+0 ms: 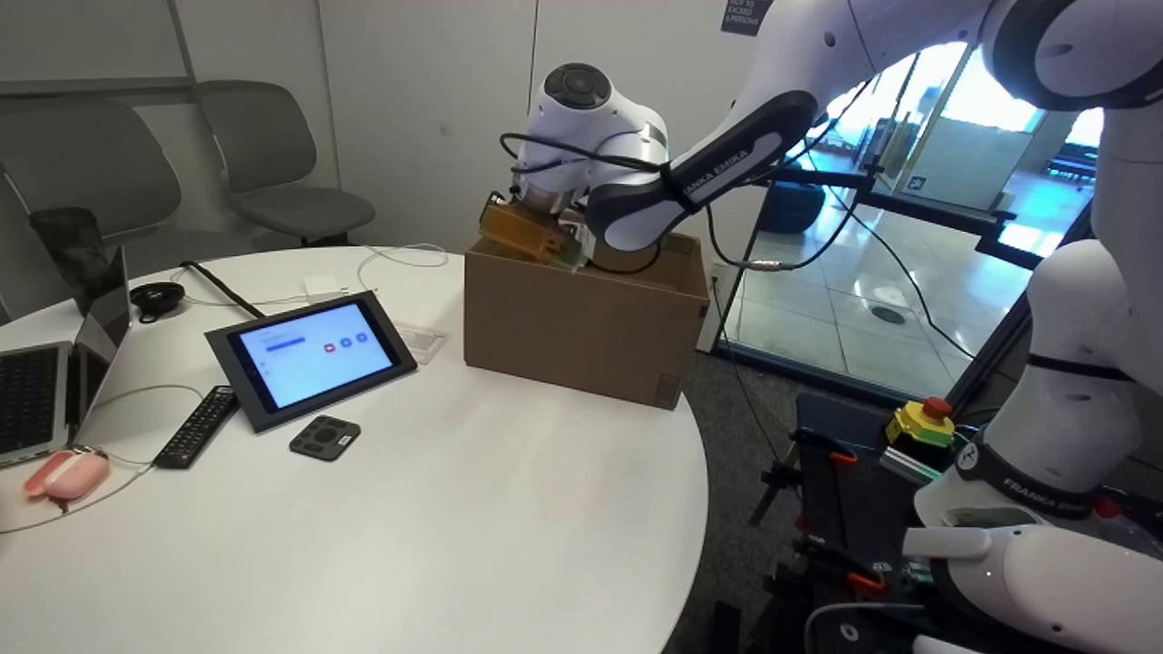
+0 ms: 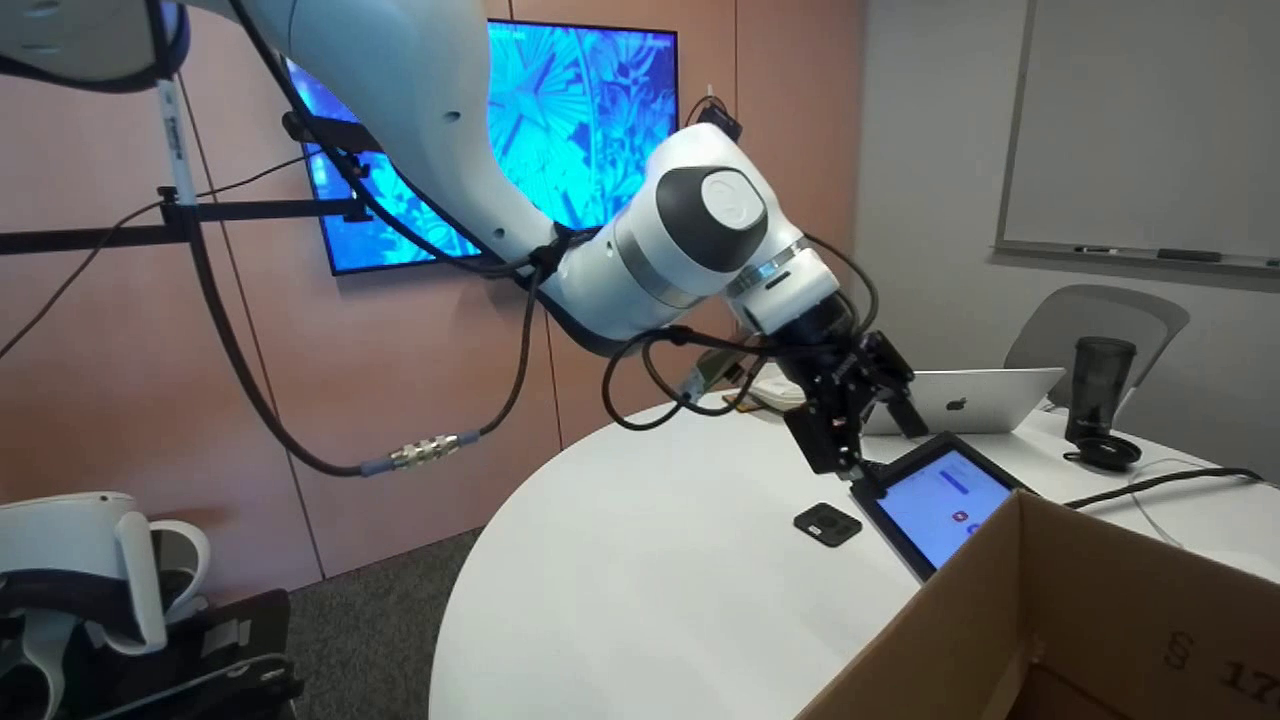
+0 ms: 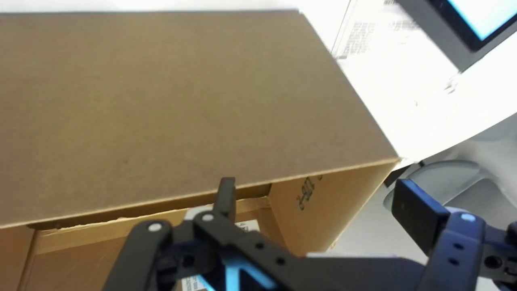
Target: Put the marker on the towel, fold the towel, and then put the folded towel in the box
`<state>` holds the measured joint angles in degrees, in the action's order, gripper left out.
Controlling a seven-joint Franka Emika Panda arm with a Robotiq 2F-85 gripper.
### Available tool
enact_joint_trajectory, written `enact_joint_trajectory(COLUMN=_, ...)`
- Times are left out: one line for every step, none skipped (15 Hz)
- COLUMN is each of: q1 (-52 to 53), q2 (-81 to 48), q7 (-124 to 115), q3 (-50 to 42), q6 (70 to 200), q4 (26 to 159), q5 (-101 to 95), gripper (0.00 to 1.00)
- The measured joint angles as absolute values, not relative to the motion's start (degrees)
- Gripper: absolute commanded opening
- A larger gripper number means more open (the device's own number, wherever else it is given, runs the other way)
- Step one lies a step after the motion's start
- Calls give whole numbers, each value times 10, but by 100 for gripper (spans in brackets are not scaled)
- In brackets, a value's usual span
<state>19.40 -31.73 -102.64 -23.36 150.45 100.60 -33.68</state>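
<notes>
The brown cardboard box (image 1: 581, 331) stands open-topped near the table's edge. It also shows in an exterior view (image 2: 1130, 600) at the lower right and fills much of the wrist view (image 3: 161, 101). A white printed label (image 3: 248, 225) lies inside it, partly covered by my finger. My gripper (image 3: 319, 198) is open, with nothing between its fingers, close to the box's upper rim. It also shows open in an exterior view (image 2: 866, 440). In an exterior view, its orange mount (image 1: 525, 232) overlaps the box's top edge and its fingertips are hidden. The towel and the marker are out of view or hidden.
On the white table (image 1: 509, 527) are the black-framed tablet (image 1: 316, 354), a small black controller (image 1: 325, 438), a remote (image 1: 197, 427), a laptop (image 1: 32, 400), a pink case (image 1: 71, 475) and a dark cup (image 2: 1100, 385). Thin cables run across the table.
</notes>
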Motion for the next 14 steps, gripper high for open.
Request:
enact_joint_trajectory(q1=193, q2=-304, q7=-1010, q3=-213, q6=1505, q4=1019, q5=-337, gripper=100)
enact_joint_trajectory(q1=189, q2=-290, q7=-992, q3=-192, q6=1505, q4=1034, q5=-335, gripper=100)
enact_joint_trajectory(q1=184, q2=-274, q7=-973, q3=-171, q6=1506, q4=1052, q5=-331, gripper=100)
enact_joint_trajectory(q1=176, q2=-256, q7=-952, q3=-149, q6=1511, q4=1072, q5=-324, gripper=100)
enact_joint_trajectory(q1=168, q2=-238, q7=-929, q3=-129, q6=1517, q4=1093, q5=-311, gripper=100)
enact_joint_trajectory(q1=156, q2=-219, q7=-898, q3=-107, q6=1522, q4=1114, q5=-288, gripper=100)
enact_joint_trajectory(q1=141, q2=-202, q7=-859, q3=-85, q6=1523, q4=1133, q5=-258, gripper=100)
enact_joint_trajectory(q1=126, q2=-185, q7=-817, q3=-62, q6=1523, q4=1151, q5=-225, gripper=100)
enact_joint_trajectory(q1=108, q2=-169, q7=-774, q3=-38, q6=1521, q4=1169, q5=-190, gripper=100)
enact_joint_trajectory(q1=86, q2=-156, q7=-731, q3=-9, q6=1517, q4=1185, q5=-154, gripper=100)
enact_joint_trajectory(q1=64, q2=-144, q7=-689, q3=20, q6=1506, q4=1198, q5=-117, gripper=100)
enact_joint_trajectory(q1=44, q2=-135, q7=-647, q3=47, q6=1489, q4=1207, q5=-80, gripper=100)
enact_joint_trajectory(q1=41, q2=-131, q7=-635, q3=52, q6=1484, q4=1210, q5=-70, gripper=100)
enact_joint_trajectory(q1=47, q2=-132, q7=-636, q3=45, q6=1484, q4=1210, q5=-70, gripper=100)
